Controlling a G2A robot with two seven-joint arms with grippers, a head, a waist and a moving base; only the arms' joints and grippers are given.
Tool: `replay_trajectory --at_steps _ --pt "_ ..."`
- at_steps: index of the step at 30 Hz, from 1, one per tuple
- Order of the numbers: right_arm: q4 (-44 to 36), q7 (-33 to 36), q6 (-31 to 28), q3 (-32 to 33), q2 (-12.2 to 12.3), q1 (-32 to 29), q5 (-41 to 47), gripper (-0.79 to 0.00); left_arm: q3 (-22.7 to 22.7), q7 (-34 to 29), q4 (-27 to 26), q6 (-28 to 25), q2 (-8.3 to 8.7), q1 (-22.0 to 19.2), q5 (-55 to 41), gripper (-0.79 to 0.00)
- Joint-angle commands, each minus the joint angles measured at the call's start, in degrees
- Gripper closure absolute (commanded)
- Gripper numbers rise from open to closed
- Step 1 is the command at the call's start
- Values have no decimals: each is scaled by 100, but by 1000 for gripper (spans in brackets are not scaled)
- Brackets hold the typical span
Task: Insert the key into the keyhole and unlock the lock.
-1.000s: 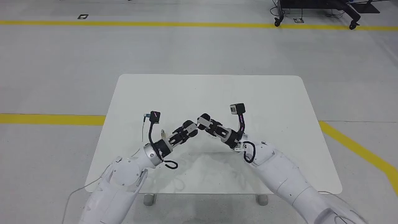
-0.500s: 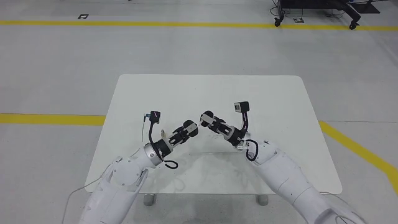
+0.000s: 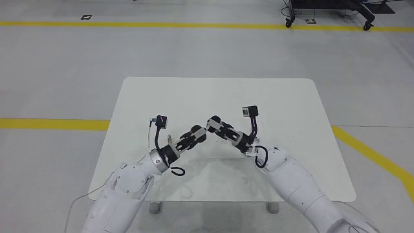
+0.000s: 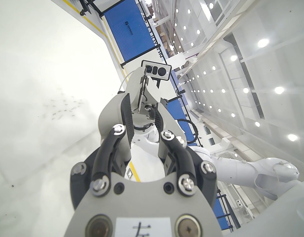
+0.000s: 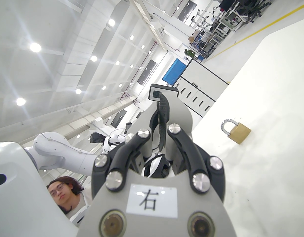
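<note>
A brass padlock (image 5: 238,131) with a silver shackle stands upright on the white table (image 3: 278,103), apart from both grippers. The two arms meet nose to nose above the table's middle. My left gripper (image 3: 199,131) is partly open, its black pads (image 4: 126,110) slightly apart. My right gripper (image 3: 211,124) faces it with its fingers (image 5: 164,114) pressed together. In the left wrist view the right gripper's tip (image 4: 141,87) stands just beyond the gap between the left pads. Whether anything thin is pinched in the right pads is hidden.
The tabletop around the arms is bare white, with faint scuff marks (image 4: 65,106). Yellow floor lines (image 3: 194,24) run behind and beside the table. A black equipment frame (image 3: 330,0) stands far back right.
The right gripper drew back a little from the left one half a second ago, then closed in again. The left arm has hardly moved.
</note>
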Motion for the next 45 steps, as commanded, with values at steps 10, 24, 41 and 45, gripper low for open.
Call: replay_trajectory --at_steps 10,24,41,45 --pt "-6 62 18 27 -41 -13 -64 0 29 2 13 25 3 -16 -29 -135" --pt "42 117 -4 56 -90 -34 -77 0 33 116 11 12 9 0 39 0" --pt "14 225 -47 186 -94 -130 -75 0 -44 393 -5 104 20 17 227 0" --pt "3 304 -40 220 -87 -155 -38 0 -104 482 -10 145 22 23 168 0"
